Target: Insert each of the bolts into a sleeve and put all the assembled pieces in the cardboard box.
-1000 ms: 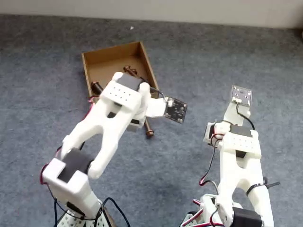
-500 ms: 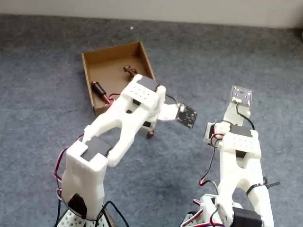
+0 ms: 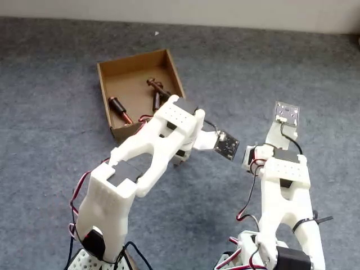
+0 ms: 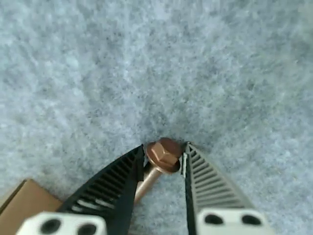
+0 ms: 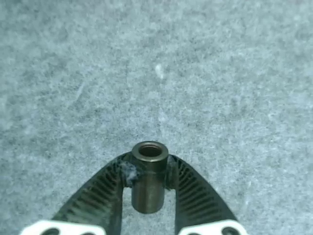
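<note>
Bolt [image 4: 163, 155] and sleeve [image 5: 148, 188], both gripped
Left gripper [image 4: 165, 148] clamps bolt, right gripper [image 5: 148, 160] clamps sleeve; cardboard box [image 3: 132, 61] upper left

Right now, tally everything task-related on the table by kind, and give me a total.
copper hex-head bolt, in the left gripper: 1
dark metal sleeve, in the right gripper: 1
brown bolt-and-sleeve pieces, lying in the box: 3
open cardboard box: 1
Total: 6
</note>
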Controlling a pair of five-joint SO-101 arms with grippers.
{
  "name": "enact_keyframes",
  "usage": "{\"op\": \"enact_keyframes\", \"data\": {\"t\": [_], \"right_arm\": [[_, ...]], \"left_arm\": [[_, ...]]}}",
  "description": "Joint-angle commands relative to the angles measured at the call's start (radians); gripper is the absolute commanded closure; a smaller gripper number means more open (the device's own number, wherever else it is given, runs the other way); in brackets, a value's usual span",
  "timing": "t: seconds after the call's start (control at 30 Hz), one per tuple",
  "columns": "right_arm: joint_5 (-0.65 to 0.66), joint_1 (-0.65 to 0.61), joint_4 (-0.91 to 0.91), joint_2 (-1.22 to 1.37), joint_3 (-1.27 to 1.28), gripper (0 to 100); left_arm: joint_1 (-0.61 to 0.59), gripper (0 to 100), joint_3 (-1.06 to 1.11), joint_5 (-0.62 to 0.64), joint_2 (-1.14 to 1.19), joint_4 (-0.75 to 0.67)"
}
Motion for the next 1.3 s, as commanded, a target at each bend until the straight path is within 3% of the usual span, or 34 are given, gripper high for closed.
{"op": "enact_keyframes", "data": {"t": [0.0, 0.27, 0.37, 0.5, 0.67, 0.87, 1.27], "right_arm": [[0.000, 0.005, -0.019, -0.036, -0.007, 99.3], [0.000, 0.005, -0.019, -0.036, -0.007, 99.3], [0.000, 0.005, -0.019, -0.036, -0.007, 99.3], [0.000, 0.005, -0.019, -0.036, -0.007, 99.3], [0.000, 0.005, -0.019, -0.036, -0.007, 99.3], [0.000, 0.005, -0.019, -0.036, -0.007, 99.3], [0.000, 0.005, -0.019, -0.035, -0.007, 99.3]], "left_arm": [[0.025, 86, -0.035, -0.026, -0.013, -0.017], [0.059, 86, -0.185, 0.578, -0.005, -0.035], [0.053, 82, -0.208, 0.632, -0.005, -0.029], [0.027, 77, -0.214, 0.620, -0.013, -0.028], [-0.016, 77, -0.216, 0.327, -0.015, 0.061], [-0.097, 77, -0.216, 0.120, -0.005, 0.061], [-0.050, 77, -0.214, 0.091, 0.142, -0.060]]}}
